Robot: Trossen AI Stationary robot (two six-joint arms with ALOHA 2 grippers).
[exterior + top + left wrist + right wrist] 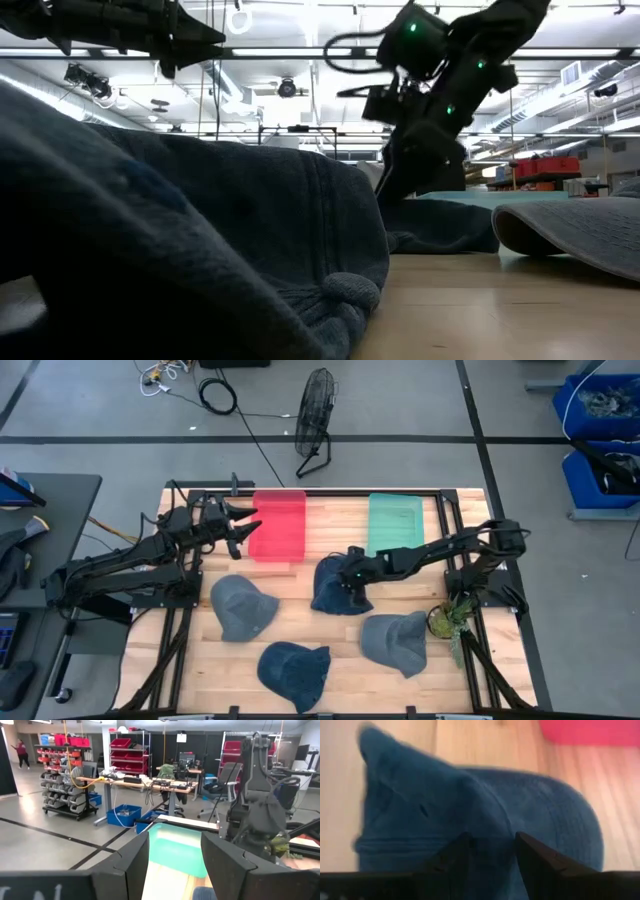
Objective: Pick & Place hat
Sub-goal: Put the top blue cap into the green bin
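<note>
Several hats lie on the wooden table. A dark blue hat point(330, 588) point(470, 805) lies at the middle with my right gripper point(350, 577) point(492, 845) point(398, 195) down on it, open, fingers either side of a ridge of its crown. A grey-blue hat point(241, 607) lies to the left. Another dark blue hat point(295, 673) point(180, 240) is by the near edge and a grey hat point(396, 641) point(575, 230) to the right. My left gripper point(238, 522) point(175, 865) hovers open by the red bin point(277, 524). My right gripper comes at the dark blue hat from above, slanting from the table's right. Its two fingertips point(466, 845) stand on either side of a raised ridge of the crown point(492, 827). Whether they touch the cloth, I cannot tell. The hat lies flat on the table.
A green bin point(397, 523) point(175, 842) sits beside the red bin at the far edge. A small potted plant point(447, 620) stands at the right edge near the grey hat. Bare wood shows between the hats and the bins.
</note>
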